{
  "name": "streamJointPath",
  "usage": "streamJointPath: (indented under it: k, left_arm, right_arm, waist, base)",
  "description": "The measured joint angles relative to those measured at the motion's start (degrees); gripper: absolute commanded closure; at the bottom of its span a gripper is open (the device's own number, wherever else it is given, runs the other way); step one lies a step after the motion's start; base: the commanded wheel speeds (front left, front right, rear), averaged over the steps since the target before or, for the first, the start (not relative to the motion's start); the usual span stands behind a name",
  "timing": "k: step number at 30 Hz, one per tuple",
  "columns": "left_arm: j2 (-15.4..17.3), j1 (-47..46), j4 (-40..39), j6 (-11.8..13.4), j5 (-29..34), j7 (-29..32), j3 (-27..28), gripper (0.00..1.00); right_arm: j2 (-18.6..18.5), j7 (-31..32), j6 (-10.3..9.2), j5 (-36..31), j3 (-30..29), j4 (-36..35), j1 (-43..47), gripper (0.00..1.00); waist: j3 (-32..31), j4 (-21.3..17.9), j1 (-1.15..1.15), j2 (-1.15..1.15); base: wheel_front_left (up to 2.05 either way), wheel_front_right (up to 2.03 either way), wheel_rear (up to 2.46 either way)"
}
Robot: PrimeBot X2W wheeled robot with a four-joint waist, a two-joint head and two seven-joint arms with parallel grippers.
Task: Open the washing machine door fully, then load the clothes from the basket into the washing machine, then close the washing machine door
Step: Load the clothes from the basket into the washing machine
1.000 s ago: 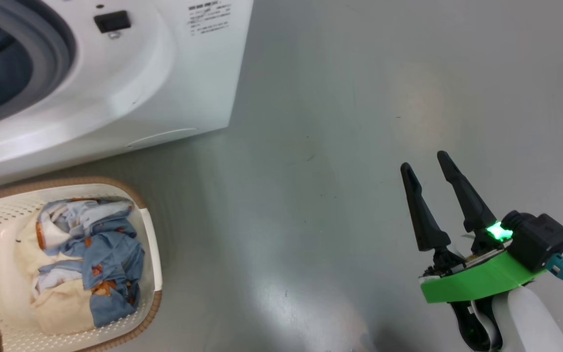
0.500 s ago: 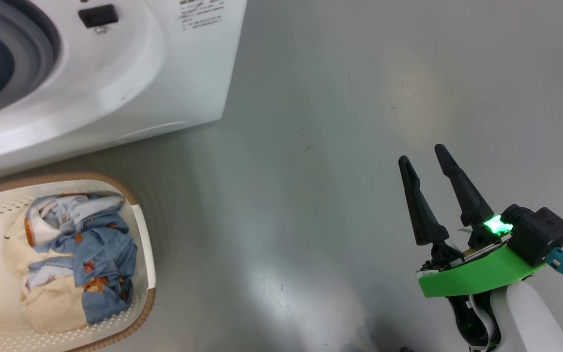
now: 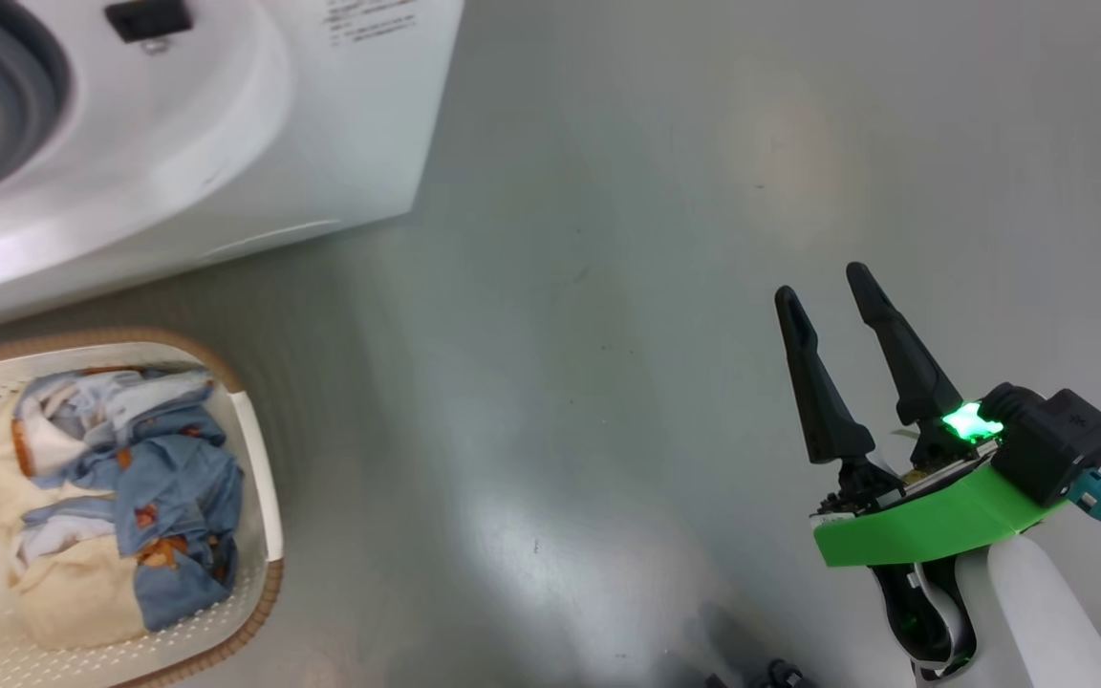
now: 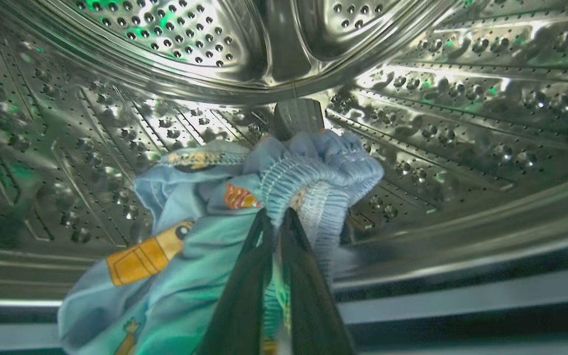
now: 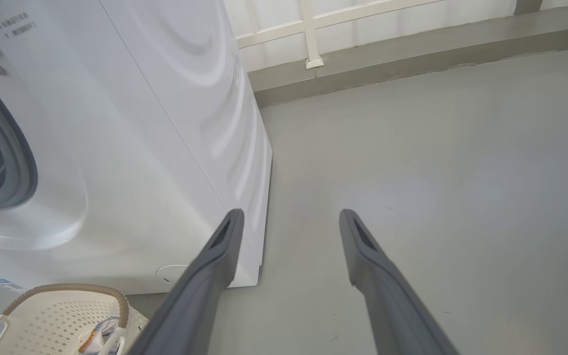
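Observation:
In the left wrist view my left gripper (image 4: 279,213) is inside the washing machine's steel drum (image 4: 190,49). Its fingers are shut together on the gathered elastic edge of a light blue garment (image 4: 190,236) with orange figures, which drapes down to the left. My right gripper (image 3: 823,285) hangs open and empty over the bare floor, right of the washing machine (image 3: 178,143). The basket (image 3: 259,497) stands on the floor in front of the machine with more clothes (image 3: 149,478) bunched inside. The washing machine door is out of view.
Grey floor (image 3: 608,334) spreads wide between the machine and my right arm. In the right wrist view my right gripper (image 5: 291,214) points past the machine's corner (image 5: 264,197) toward a low wall ledge (image 5: 412,49), and the basket rim (image 5: 67,288) shows at the lower left.
My left gripper has gone from open to shut at the garment. The head camera has turned, so the machine and basket sit further left in its picture. My right gripper stays open.

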Motion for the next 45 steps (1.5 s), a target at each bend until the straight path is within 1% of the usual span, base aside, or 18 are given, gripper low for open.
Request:
streamJointPath:
  k: [5, 9, 15, 21, 26, 31, 34, 35, 36, 37, 45]
  left_arm:
    - [0.33, -4.17, 2.92, 0.62, 1.51, -3.52, 0.35, 1.00]
    - [1.16, -7.96, 5.35, 1.52, 3.41, -7.67, 0.48, 1.00]
    - [1.49, -12.79, 8.79, 2.04, 6.11, -16.67, 0.62, 1.00]
    - [2.75, -17.07, 12.45, 2.52, 8.93, -26.31, 0.48, 1.00]
    - [2.55, -17.95, 17.57, 2.48, 8.24, -26.33, 0.44, 1.00]
    - [1.23, -17.98, 20.06, 2.34, 6.50, -26.08, 0.69, 1.00]
    - [0.76, -17.98, 21.28, 1.85, 5.80, -25.85, 0.64, 1.00]
    - [0.76, -17.98, 21.28, 1.85, 5.80, -25.85, 0.64, 0.69]
    - [0.78, -17.97, 21.57, 1.55, 5.79, -25.86, 0.44, 0.09]
    - [0.88, -17.96, 21.75, 1.46, 6.03, -25.94, -0.01, 0.00]
    - [-0.33, -17.38, 22.95, 1.41, 5.79, -28.22, -0.45, 0.00]
  right_arm:
    - [0.30, 0.00, 0.00, 0.12, 0.29, 0.08, -0.71, 0.00]
    - [0.58, 0.00, 0.00, 0.53, 0.67, 0.22, -0.94, 0.00]
    - [1.31, 0.00, 0.00, 0.69, 1.44, 0.48, -1.96, 0.00]
    - [1.41, 0.00, 0.00, 1.00, 1.45, 0.65, -1.96, 0.00]
    - [1.48, 0.00, 0.00, 1.00, 1.37, 0.77, -1.95, 0.00]
    - [1.46, 0.00, 0.00, 1.00, 1.35, 0.83, -1.94, 0.00]
    - [1.36, 0.00, 0.00, 1.00, 1.37, 0.87, -1.94, 0.00]
    - [1.36, 0.00, 0.00, 1.00, 1.37, 0.87, -1.94, 0.00]
    - [1.32, 0.00, 0.00, 1.00, 1.36, 0.90, -1.94, 0.00]
    - [1.31, 0.00, 0.00, 1.00, 1.36, 0.92, -1.94, 0.00]
    - [0.90, 0.00, 0.00, 0.98, 1.22, 0.93, -1.93, 0.00]
  waist:
    - [1.14, -1.20, 0.00, 0.00]
    - [1.94, -2.35, 0.00, 0.00]
    - [2.91, -3.97, 0.00, 0.00]
    - [3.66, -5.30, 0.00, 0.00]
    - [3.75, -5.52, 0.00, 0.00]
    - [3.65, -5.03, 0.00, 0.00]
    - [3.44, -4.68, 0.00, 0.00]
    - [3.44, -4.68, 0.00, 0.00]
    - [3.36, -4.56, 0.00, 0.00]
    - [3.28, -4.45, 0.00, 0.00]
    - [2.25, -3.58, -0.01, 0.00]
  base:
    - [0.00, 0.00, 0.00]
    - [0.00, 0.00, 0.00]
    - [0.00, 0.00, 0.00]
    - [0.00, 0.00, 0.00]
    - [0.00, 0.00, 0.00]
    - [0.00, 0.00, 0.00]
    - [0.00, 0.00, 0.00]
    - [0.00, 0.00, 0.00]
    - [0.00, 0.00, 0.00]
    - [0.00, 0.00, 0.00]
    - [0.00, 0.00, 0.00]
